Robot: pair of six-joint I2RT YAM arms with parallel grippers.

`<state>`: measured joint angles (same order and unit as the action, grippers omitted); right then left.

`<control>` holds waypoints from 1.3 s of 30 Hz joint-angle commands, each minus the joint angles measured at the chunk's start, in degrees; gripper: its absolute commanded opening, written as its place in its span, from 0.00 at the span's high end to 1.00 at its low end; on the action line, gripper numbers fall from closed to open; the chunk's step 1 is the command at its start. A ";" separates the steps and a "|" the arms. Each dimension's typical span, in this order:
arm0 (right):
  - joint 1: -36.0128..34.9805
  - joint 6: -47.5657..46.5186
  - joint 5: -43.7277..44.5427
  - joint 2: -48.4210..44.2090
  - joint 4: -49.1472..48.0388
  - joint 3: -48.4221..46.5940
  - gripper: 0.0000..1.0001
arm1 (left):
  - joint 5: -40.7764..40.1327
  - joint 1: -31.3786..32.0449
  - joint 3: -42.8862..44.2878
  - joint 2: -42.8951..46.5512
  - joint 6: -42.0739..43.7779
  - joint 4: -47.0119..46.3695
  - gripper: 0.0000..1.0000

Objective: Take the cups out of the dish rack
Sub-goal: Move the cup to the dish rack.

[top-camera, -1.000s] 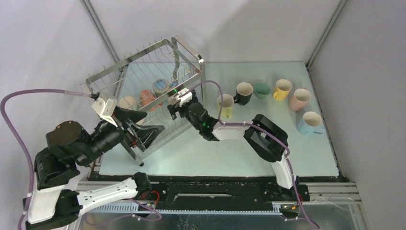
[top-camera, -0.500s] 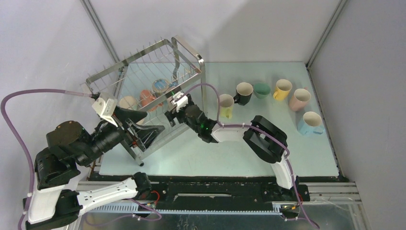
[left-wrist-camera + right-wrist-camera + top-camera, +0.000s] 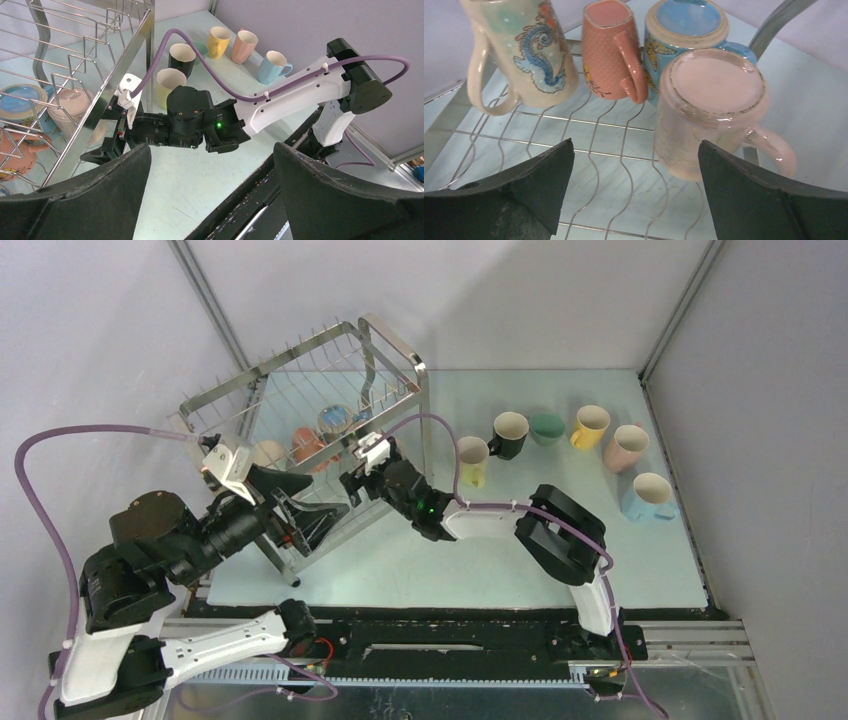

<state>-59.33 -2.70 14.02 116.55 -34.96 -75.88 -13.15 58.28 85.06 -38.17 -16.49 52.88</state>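
Ten mugs in all. Four sit inside the dish rack (image 3: pixel 398 346) on its lower wire shelf: a beige mug (image 3: pixel 524 55) painted with a seahorse, a coral mug (image 3: pixel 611 50), a blue mug (image 3: pixel 684 25) and a pale pink mug (image 3: pixel 711 110), the last three crowded together. Six more stand upright on the table (image 3: pixel 450 560) to the right of the rack: lime (image 3: pixel 470 460) nearest it, then black (image 3: pixel 508 433), green (image 3: pixel 546 427), yellow (image 3: pixel 590 426), pink (image 3: pixel 626 447) and light blue (image 3: pixel 648 496) farthest away.

The overhead view shows all six table mugs, but the rack's wires hide part of the mugs inside. The right wrist view shows those four clearly, with the pale pink mug's base toward the camera. The left wrist view shows the right arm reaching to the rack's right side.

The right gripper (image 3: pixel 634 150) is at the rack's right side, jaws spread wide and holding nothing; the pale pink mug is just ahead of it, not touched. The left gripper (image 3: pixel 211 150) is by the rack's near corner, jaws also spread wide and empty.
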 commanded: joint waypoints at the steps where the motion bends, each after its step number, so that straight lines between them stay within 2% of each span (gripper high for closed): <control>1: 0.98 0.63 2.93 -2.54 -0.87 -2.91 0.00 | 0.41 -0.01 -0.94 -0.39 0.32 -1.83 0.00; 9: 1.49 3.28 7.61 -1.62 -1.46 -3.47 0.00 | 0.76 0.04 -0.83 -0.79 0.49 -2.13 0.00; 19: 0.95 12.78 12.66 0.42 1.77 -4.49 0.00 | 0.78 0.00 -1.11 -0.98 0.41 -2.78 0.00; 29: 1.71 14.41 12.87 5.80 -0.79 -7.61 0.00 | 0.90 0.00 -1.02 -1.07 0.33 -2.79 0.00; 39: 2.44 11.20 15.15 10.99 -3.06 -11.92 0.00 | 0.92 -0.01 -0.57 -1.10 0.74 -2.17 0.00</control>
<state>-57.34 9.34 27.70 126.17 -34.65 -84.49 -13.10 58.28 85.06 -38.41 -16.49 51.57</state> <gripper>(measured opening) 0.996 0.996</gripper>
